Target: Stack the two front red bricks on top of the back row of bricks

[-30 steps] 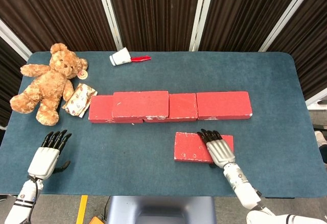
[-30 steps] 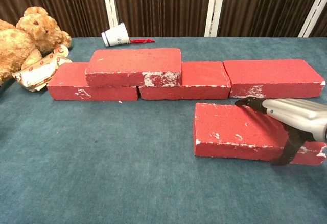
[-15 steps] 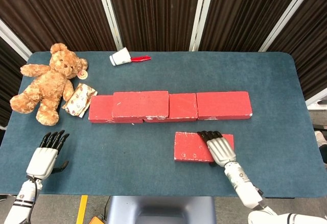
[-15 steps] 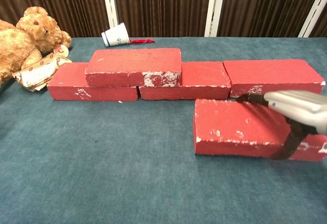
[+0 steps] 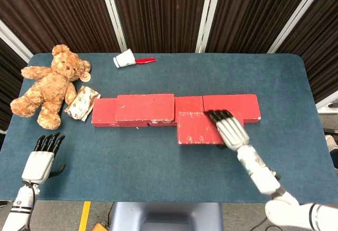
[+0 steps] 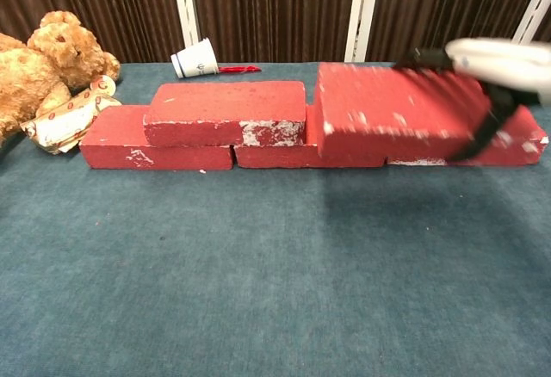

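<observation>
A: Brick (image 6: 392, 110), red and chipped white, rides clear of the surface (image 5: 158, 162) in the right hand (image 5: 226, 127), fingers (image 6: 428, 55) laid over its top face and the thumb down its near face.

B: Why carried that high?

A: Probably so it clears the back row (image 5: 231, 107) before it is set down. It hangs at the row's near edge, right of centre, not yet resting on it.

B: And the other hand?

A: The left hand (image 5: 40, 160) holds nothing, fingers straight and slightly apart, at the near left corner, well apart from the bricks and likely parked out of the way.

B: What does each camera add?

A: The chest view shows the lift itself: daylight under the brick and the thumb's grip. It never shows the left hand. The head view shows that hand and where the brick sits in plan, overlapping the row's near edge.

B: Anything stacked already?

A: One brick (image 5: 145, 107) lies on the row's left half. A teddy bear (image 5: 48, 85), a wrapped packet (image 5: 81, 103) and a tipped paper cup (image 5: 124, 58) lie to the far left.
</observation>
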Robot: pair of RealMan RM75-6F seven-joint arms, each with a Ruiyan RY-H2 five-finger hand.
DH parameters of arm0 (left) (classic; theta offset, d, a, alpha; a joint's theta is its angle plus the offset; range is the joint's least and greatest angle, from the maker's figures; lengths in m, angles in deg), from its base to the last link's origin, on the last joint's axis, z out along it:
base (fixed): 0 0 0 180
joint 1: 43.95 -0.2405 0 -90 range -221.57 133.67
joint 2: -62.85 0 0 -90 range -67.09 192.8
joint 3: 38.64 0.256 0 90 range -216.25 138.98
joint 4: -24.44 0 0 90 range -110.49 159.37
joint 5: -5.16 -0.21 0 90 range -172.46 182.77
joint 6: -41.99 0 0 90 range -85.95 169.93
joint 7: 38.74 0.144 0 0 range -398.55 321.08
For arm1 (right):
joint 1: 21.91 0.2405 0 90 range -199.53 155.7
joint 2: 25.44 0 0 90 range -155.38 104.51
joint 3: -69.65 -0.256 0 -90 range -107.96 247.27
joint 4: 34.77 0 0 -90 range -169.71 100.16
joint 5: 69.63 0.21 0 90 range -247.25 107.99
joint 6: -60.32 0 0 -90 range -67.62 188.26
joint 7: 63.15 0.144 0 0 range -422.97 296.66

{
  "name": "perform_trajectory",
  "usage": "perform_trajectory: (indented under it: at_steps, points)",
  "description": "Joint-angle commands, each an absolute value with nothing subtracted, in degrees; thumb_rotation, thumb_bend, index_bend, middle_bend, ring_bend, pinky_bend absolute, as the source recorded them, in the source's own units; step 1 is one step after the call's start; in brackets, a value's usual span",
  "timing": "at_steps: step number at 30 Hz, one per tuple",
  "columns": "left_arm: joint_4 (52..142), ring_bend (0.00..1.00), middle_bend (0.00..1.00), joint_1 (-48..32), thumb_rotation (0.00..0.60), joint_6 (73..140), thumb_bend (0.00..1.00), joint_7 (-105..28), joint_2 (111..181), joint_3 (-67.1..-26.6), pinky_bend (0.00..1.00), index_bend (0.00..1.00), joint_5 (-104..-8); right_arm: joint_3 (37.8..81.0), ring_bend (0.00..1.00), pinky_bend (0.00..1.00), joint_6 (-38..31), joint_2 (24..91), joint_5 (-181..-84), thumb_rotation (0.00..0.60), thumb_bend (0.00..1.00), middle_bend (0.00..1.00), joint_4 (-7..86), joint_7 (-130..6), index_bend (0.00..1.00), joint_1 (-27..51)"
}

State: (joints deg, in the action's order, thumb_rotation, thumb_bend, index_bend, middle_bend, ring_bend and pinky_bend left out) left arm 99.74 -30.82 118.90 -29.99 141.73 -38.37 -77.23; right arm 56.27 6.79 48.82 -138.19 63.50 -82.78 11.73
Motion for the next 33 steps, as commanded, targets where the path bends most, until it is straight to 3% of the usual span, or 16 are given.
perform_trajectory:
  at_steps: [1, 10, 18, 33]
  points:
    - [99.1, 0.0, 0.0, -30.8, 0.6, 118.1, 0.28, -29.3, 142.2, -38.9, 0.0, 0.0, -76.3, 51.4, 0.4, 0.39, 14.9, 45.8, -135.4, 0.6, 0.12, 0.45, 57.3, -75.9, 0.51, 18.4]
    - [97.3, 0.0, 0.0, -30.7, 0.6, 117.3, 0.28, -27.3, 143.5, -40.3, 0.0, 0.0, -74.4, 51.5, 0.4, 0.39, 23.4, 48.2, -135.3, 0.6, 0.12, 0.45, 42.8, -73.4, 0.51, 26.5]
    - [96.1, 0.0, 0.0, -30.4, 0.6, 115.9, 0.27, -26.8, 144.3, -40.8, 0.0, 0.0, -73.5, 53.4, 0.4, 0.39, 25.8, 52.8, -137.9, 0.6, 0.12, 0.45, 34.5, -66.7, 0.5, 28.8]
    - [95.8, 0.0, 0.0, -30.3, 0.6, 115.0, 0.28, -27.6, 144.2, -40.9, 0.0, 0.0, -73.6, 56.4, 0.38, 0.39, 27.0, 56.3, -141.4, 0.6, 0.12, 0.45, 30.0, -58.1, 0.48, 29.7]
